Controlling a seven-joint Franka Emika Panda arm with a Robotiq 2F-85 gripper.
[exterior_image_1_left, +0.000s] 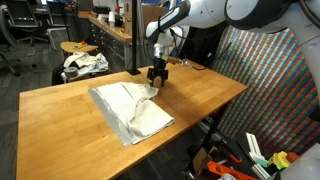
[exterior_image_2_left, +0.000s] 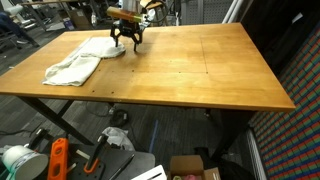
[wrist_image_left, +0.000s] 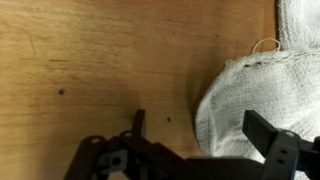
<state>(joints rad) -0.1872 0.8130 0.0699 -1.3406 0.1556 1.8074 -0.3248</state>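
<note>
Fingers (wrist_image_left: 272, 142) of my gripper (wrist_image_left: 195, 120) stand wide apart, empty, above a corner of the white cloth (wrist_image_left: 250, 85) on the wooden table (wrist_image_left: 90, 60); I'd move further over it so both straddle a fold, not wood

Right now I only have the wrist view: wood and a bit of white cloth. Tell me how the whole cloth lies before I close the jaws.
Observer: The cloth lies spread out and rumpled, one side close along the edge of the table.
Operator: Say where the jaws stand on it.
Observer: They are open and low over one end of the cloth, at its border with the bare wood.
Operator: Report what stands near that table.
Observer: A round stool stands just past the table, with something white heaped by it.
</note>
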